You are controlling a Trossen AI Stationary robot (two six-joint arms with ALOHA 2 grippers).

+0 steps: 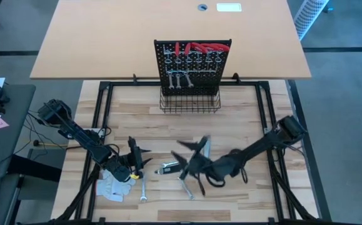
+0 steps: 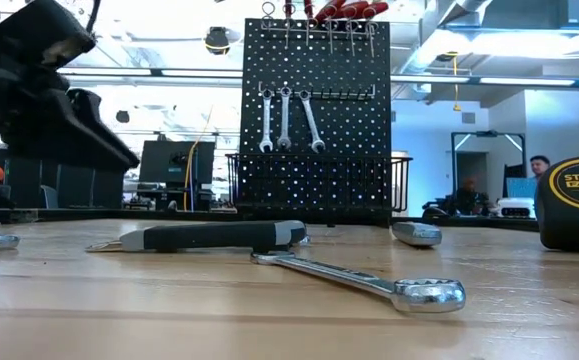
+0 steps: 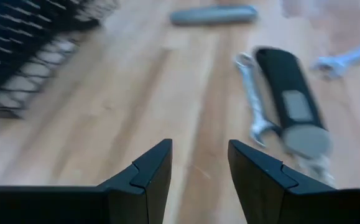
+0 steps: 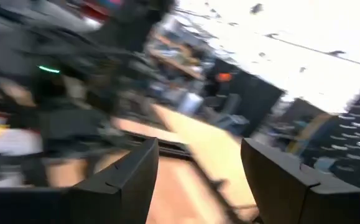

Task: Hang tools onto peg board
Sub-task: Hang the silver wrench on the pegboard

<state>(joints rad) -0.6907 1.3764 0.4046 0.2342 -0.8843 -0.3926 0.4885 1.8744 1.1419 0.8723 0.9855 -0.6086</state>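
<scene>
- My left gripper (image 3: 199, 177) hovers low over the table (image 1: 243, 119), jaws spread, empty.
- My right gripper (image 4: 198, 180) is also spread, holding nothing.
- Wrench (image 2: 369, 280) and black-handled tool (image 2: 219, 236) lie near.
- Peg board (image 1: 192, 59) stands at the far edge, wrenches hung.

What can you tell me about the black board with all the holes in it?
The peg board is an upright black metal-looking panel full of small holes, standing at the table's far edge. Three silver wrenches hang side by side on it, and red-handled tools hang along its top. A black wire basket sits at its base.
</scene>
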